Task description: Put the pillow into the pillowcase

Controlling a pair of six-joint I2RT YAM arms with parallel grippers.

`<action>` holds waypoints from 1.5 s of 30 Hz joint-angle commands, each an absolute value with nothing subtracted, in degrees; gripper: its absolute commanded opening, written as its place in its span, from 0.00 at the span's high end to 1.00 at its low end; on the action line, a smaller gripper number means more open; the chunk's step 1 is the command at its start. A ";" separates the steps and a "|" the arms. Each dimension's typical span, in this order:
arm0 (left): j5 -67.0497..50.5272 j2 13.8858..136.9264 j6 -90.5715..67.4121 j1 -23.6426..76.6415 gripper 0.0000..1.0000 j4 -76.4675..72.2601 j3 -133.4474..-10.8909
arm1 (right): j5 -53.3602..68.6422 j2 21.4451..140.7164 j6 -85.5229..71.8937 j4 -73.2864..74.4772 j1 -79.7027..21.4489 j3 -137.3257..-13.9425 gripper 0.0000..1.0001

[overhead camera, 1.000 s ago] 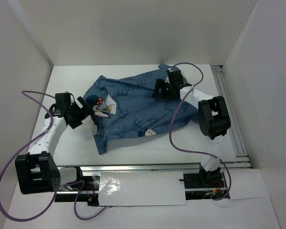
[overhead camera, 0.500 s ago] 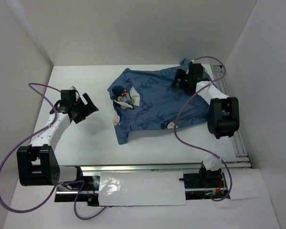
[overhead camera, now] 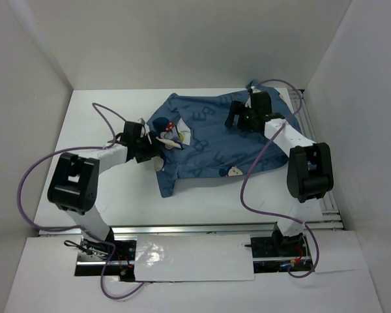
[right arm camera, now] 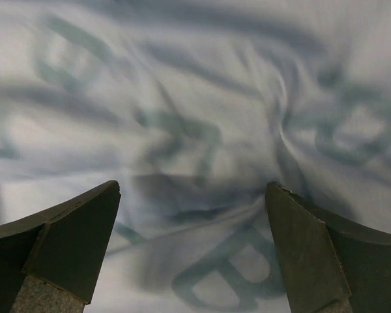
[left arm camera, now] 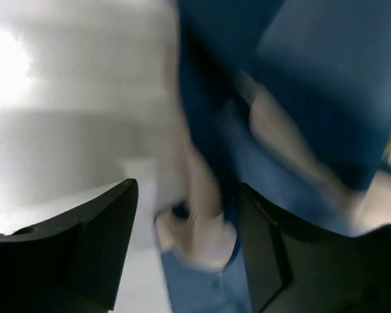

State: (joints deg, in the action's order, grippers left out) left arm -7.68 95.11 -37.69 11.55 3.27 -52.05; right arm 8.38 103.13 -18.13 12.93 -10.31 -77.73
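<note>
The dark blue pillowcase (overhead camera: 215, 140) lies rumpled at the middle-right of the table. A small white part of the cartoon print shows at its left end; no pillow can be seen. My left gripper (overhead camera: 148, 149) is at that left end. In the blurred left wrist view it (left arm camera: 189, 195) is open, with a pale printed patch (left arm camera: 199, 228) and blue pillowcase fabric (left arm camera: 326, 59) between the fingers. My right gripper (overhead camera: 234, 117) is over the far right part of the case. In the right wrist view it (right arm camera: 192, 189) is open just above the lettered fabric (right arm camera: 195, 98).
White walls enclose the table on the left, back and right. A metal rail (overhead camera: 316, 156) runs along the right edge. Purple cables (overhead camera: 260, 163) loop from both arms, the right one across the pillowcase's right side. The arm bases and a front rail (overhead camera: 195, 229) line the near edge.
The pillowcase was dragged to the right. My left gripper let go, drew back left, then moved right to the case's left end. My right gripper shifted slightly right.
</note>
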 commanded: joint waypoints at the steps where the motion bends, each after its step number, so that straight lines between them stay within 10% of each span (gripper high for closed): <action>1: -3.53 101.14 -38.23 12.74 0.28 -1.25 -59.05 | 7.47 100.02 -18.02 13.27 -9.67 -72.44 0.00; 2: -0.04 103.16 -38.23 13.61 0.33 0.25 -60.89 | 7.47 100.02 -18.54 12.66 -9.67 -71.81 0.00; 4: 1.66 109.12 -36.91 14.41 0.90 6.28 -67.39 | 8.09 100.02 -18.54 12.13 -9.14 -70.58 0.00; 5: 2.54 110.73 -36.91 14.94 1.00 6.33 -69.59 | 7.56 100.02 -19.07 12.13 -9.14 -69.71 0.00; 21: 41.41 86.75 -36.56 13.19 1.00 37.27 -87.63 | -1.05 108.36 -18.98 15.91 -10.98 -70.75 0.03; 24: 32.45 86.04 -34.98 9.68 0.38 38.05 -85.09 | -1.58 109.16 -18.98 16.44 -10.99 -71.28 0.03; 30: 26.37 89.90 -40.25 3.96 0.12 42.79 -82.77 | -0.97 108.82 -17.75 17.75 -12.56 -73.56 0.03; 45: 15.56 88.96 -36.47 15.63 0.19 32.44 -73.15 | -6.50 101.51 -9.49 21.35 -28.81 -87.35 0.05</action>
State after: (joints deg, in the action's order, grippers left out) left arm 20.08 92.58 -37.60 12.51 35.68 -77.69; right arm -4.12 103.20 -12.78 18.90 -23.66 -81.03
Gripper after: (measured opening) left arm 0.823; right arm 0.952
